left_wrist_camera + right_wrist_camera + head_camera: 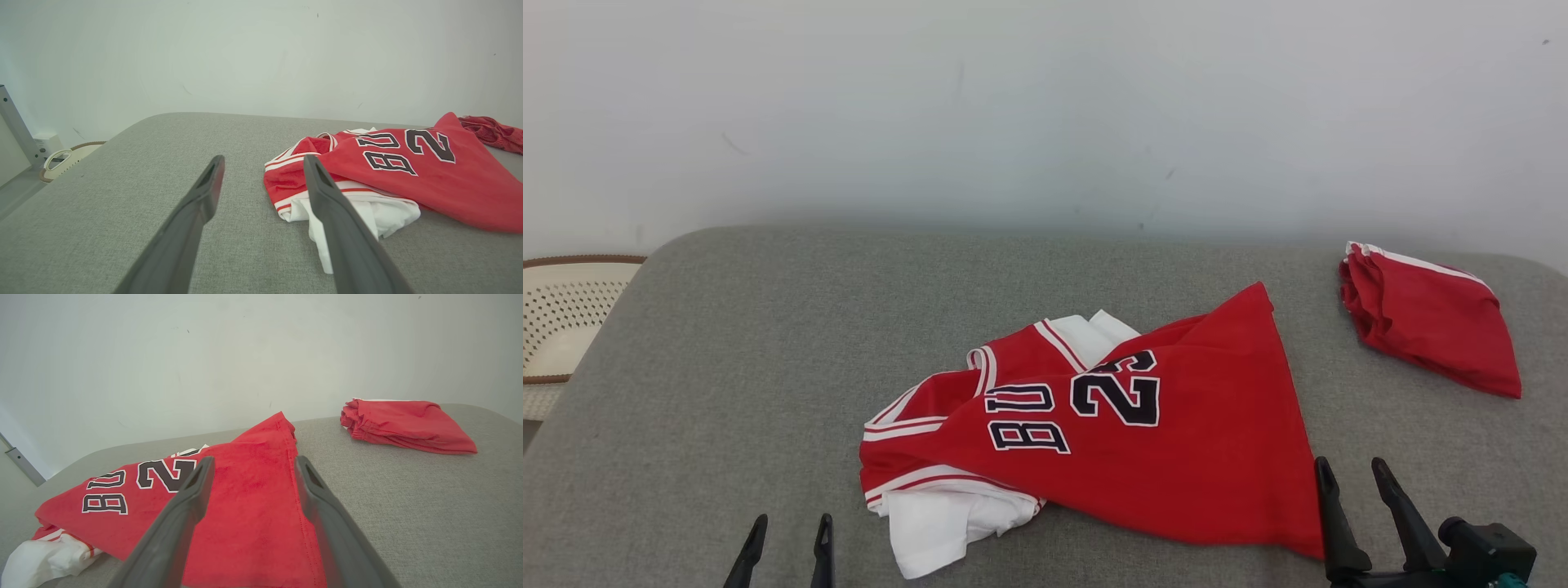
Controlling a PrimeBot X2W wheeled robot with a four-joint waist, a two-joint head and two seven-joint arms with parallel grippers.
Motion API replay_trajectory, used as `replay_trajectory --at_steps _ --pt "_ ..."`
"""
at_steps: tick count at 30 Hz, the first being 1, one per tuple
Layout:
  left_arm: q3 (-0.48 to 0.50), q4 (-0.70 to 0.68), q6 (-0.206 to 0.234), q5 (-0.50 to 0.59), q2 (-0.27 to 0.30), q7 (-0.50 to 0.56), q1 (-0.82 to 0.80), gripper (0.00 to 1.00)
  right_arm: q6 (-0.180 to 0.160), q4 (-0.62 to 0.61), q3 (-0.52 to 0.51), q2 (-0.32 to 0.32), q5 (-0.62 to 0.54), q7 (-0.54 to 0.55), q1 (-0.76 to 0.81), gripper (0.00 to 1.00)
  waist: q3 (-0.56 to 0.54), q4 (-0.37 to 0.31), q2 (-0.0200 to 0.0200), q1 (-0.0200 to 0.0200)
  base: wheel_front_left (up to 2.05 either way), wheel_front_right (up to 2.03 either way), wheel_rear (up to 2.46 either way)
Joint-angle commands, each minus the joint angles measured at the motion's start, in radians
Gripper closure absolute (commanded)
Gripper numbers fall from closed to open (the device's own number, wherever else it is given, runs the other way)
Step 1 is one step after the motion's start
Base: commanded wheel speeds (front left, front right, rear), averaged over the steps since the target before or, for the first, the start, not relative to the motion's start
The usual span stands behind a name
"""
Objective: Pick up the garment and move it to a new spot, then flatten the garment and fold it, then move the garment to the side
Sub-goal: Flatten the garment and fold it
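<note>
Basket, cream, perforated and brown-rimmed, sits off the grey padded table's left edge. The left gripper has its fingers apart, holding nothing, just beside the crumpled red-and-white jersey lying mid-table. The right gripper, likewise spread and empty, hovers at the jersey's hem. Folded red shorts lie far right.

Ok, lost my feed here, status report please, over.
Left gripper open, empty. Right gripper open, empty, by red jersey hem. Jersey crumpled, not yet flattened. Folded red garment far right, apart.
</note>
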Motion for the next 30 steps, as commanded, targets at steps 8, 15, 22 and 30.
replay_trajectory --at_steps 8,15,22,30 --pt "0.002 0.002 0.007 0.012 0.006 -0.004 0.016 0.00 -0.001 -0.006 0.008 -0.012 -0.008 0.009 0.000 0.00 0.000 -0.003 0.0000 0.0000 0.00 0.00 0.00" --pt "-0.001 0.005 0.012 0.017 0.008 -0.004 0.018 0.00 -0.001 -0.007 0.000 -0.013 -0.017 0.018 0.005 0.00 0.005 -0.004 0.0000 0.0000 0.00 0.00 0.00" --pt "-0.002 0.006 0.015 0.017 0.009 -0.004 0.019 0.00 -0.001 -0.007 0.001 -0.014 -0.017 0.022 0.004 0.00 0.009 -0.007 0.0000 0.0000 0.00 0.00 0.00" --pt "-0.003 0.006 0.016 0.013 0.009 -0.004 0.017 0.00 -0.001 -0.007 0.002 -0.014 -0.017 0.023 0.005 0.00 0.012 -0.008 0.0000 0.0000 0.00 0.00 0.00"
